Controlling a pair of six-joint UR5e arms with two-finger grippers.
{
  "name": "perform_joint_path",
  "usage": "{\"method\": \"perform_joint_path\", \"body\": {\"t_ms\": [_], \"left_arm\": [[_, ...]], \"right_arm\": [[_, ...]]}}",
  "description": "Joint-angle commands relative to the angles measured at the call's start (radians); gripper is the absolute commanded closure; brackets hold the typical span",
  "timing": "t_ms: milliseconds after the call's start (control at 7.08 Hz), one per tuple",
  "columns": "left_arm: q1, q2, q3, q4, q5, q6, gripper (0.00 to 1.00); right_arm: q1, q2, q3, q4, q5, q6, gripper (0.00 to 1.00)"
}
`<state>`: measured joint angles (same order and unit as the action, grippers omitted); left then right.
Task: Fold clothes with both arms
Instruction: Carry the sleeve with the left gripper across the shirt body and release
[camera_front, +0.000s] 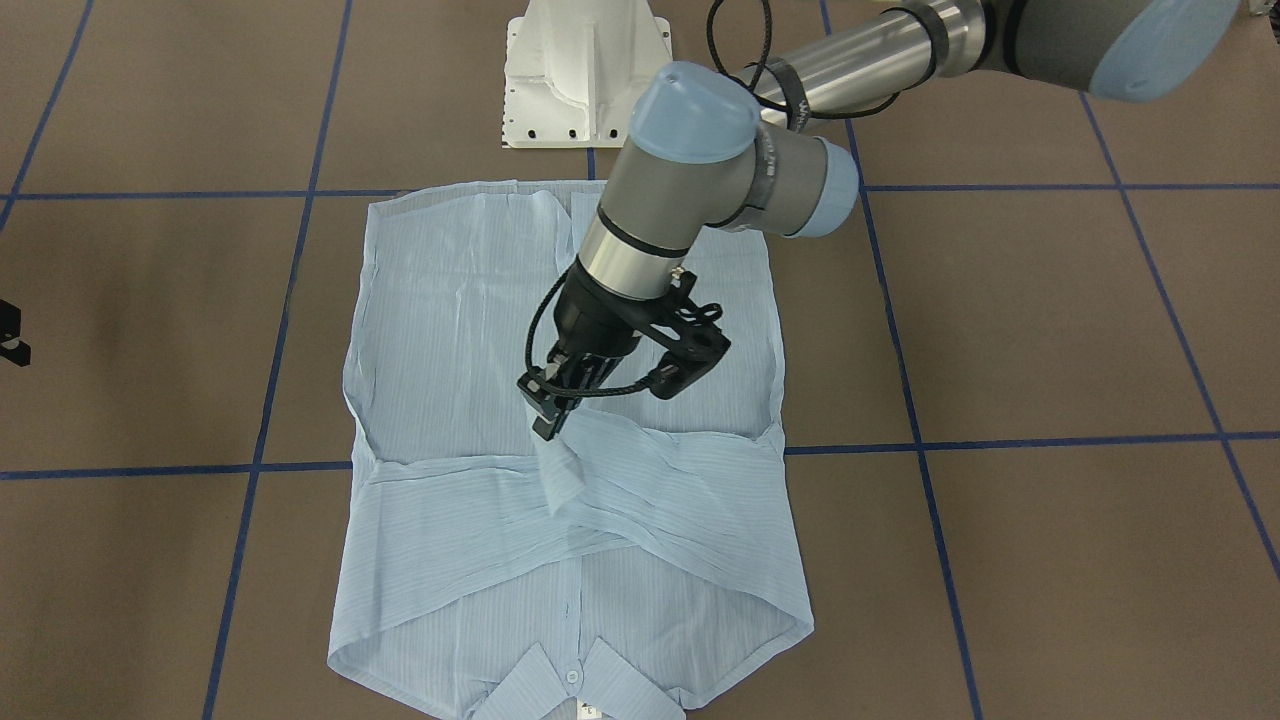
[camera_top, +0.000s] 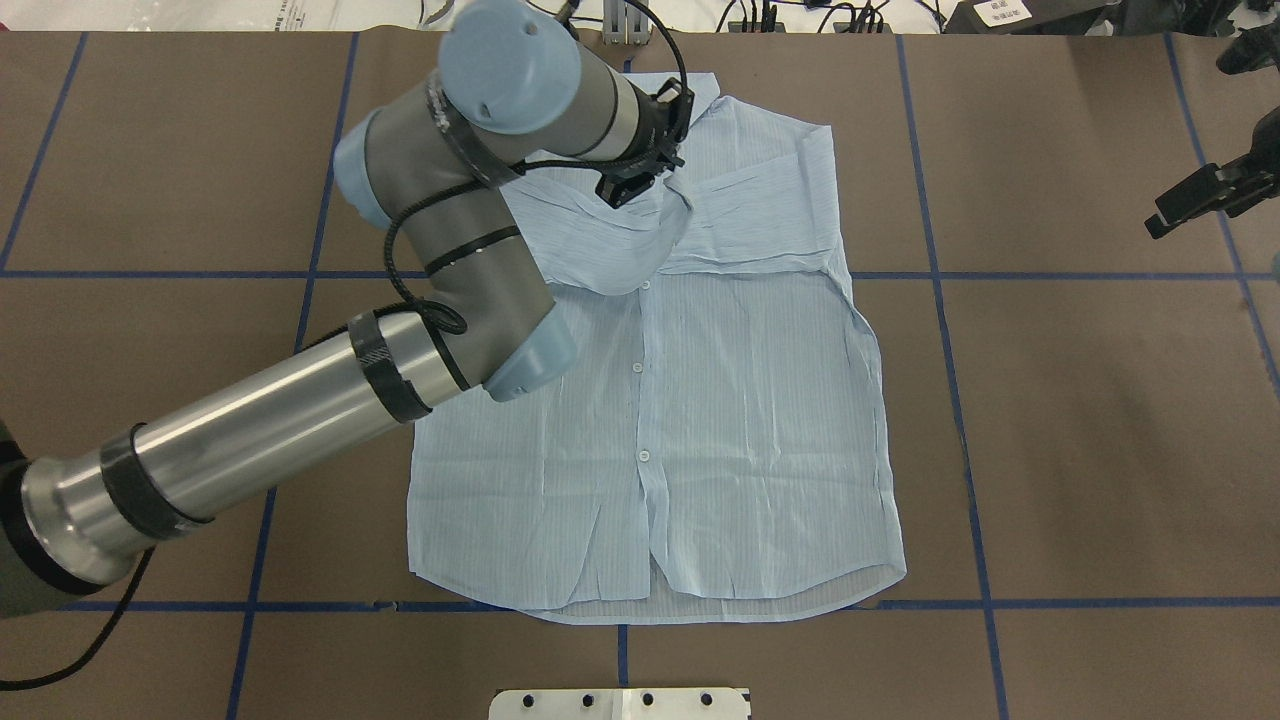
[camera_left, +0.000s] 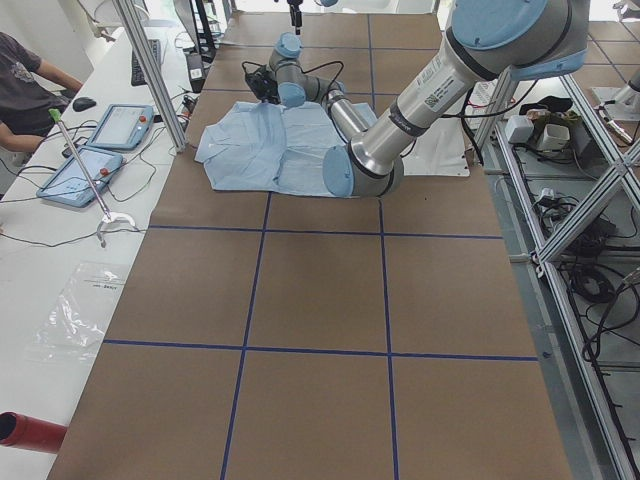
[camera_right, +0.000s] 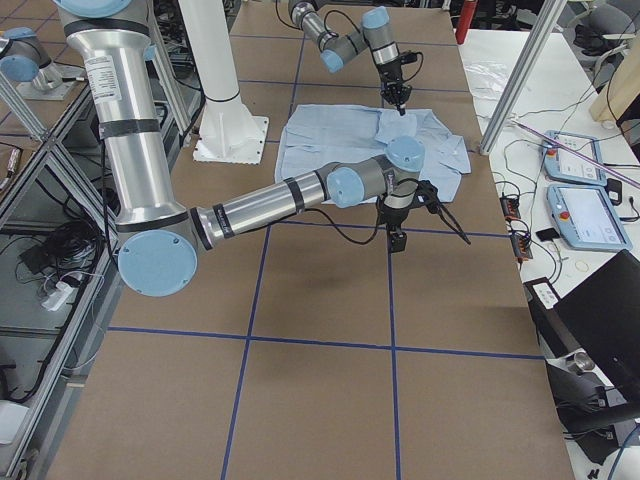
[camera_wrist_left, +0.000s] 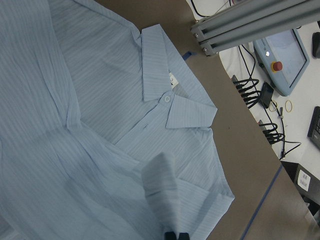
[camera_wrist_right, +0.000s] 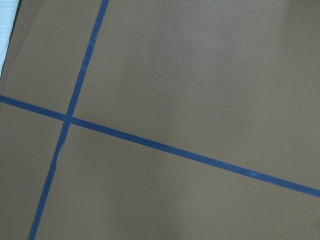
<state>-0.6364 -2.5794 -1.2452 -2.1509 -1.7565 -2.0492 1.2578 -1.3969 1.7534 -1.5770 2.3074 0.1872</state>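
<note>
The pale-blue striped shirt (camera_front: 470, 330) lies flat, front up and buttoned, on the brown table, its collar (camera_front: 575, 690) at the far edge from the robot. Both sleeves are crossed over the chest. My left gripper (camera_front: 548, 425) hangs over the chest, shut on a sleeve cuff (camera_front: 562, 475) that droops from its fingertips. In the left wrist view the cuff (camera_wrist_left: 160, 185) hangs below the collar (camera_wrist_left: 170, 95). My right gripper (camera_top: 1190, 200) hovers off the shirt over bare table at the robot's right. It is cut off at the frame edge, so I cannot tell whether it is open.
The white pedestal base (camera_front: 585, 75) stands behind the shirt's hem. Blue tape lines (camera_wrist_right: 150, 142) grid the table. Along the far edge run an aluminium post (camera_wrist_left: 250, 20), control tablets (camera_left: 105, 125) and cables. A person's arm (camera_left: 25, 80) rests at that bench.
</note>
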Motion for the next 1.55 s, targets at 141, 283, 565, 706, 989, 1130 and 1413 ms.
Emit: {"method": "perform_joint_path", "body": {"t_ms": [141, 283, 565, 706, 989, 1130, 1413], "left_arm": [[0.178, -0.12, 0.173, -0.116, 0.126, 0.019, 0.27], [0.182, -0.114, 0.184, -0.191, 0.126, 0.084, 0.0], [0.178, -0.079, 0.161, -0.198, 0.118, 0.186, 0.0], [0.166, -0.058, 0.121, -0.189, 0.106, 0.216, 0.0], [0.118, 0.074, -0.058, -0.096, -0.01, 0.28, 0.0], [0.113, 0.163, -0.192, 0.018, -0.011, 0.375, 0.0], [0.106, 0.36, -0.507, 0.266, -0.011, 0.553, 0.0]], "right_arm": [[0.006, -0.014, -0.002, 0.0, 0.003, 0.0, 0.0], [0.008, -0.014, 0.0, 0.0, 0.009, 0.002, 0.0], [0.006, -0.014, 0.0, 0.0, 0.044, 0.012, 0.0], [0.006, -0.014, 0.009, 0.005, 0.05, 0.02, 0.0], [-0.012, -0.008, 0.026, 0.04, 0.05, 0.133, 0.0], [-0.056, -0.014, 0.026, 0.11, 0.049, 0.235, 0.0], [-0.191, -0.017, 0.04, 0.298, -0.011, 0.552, 0.0]]}}
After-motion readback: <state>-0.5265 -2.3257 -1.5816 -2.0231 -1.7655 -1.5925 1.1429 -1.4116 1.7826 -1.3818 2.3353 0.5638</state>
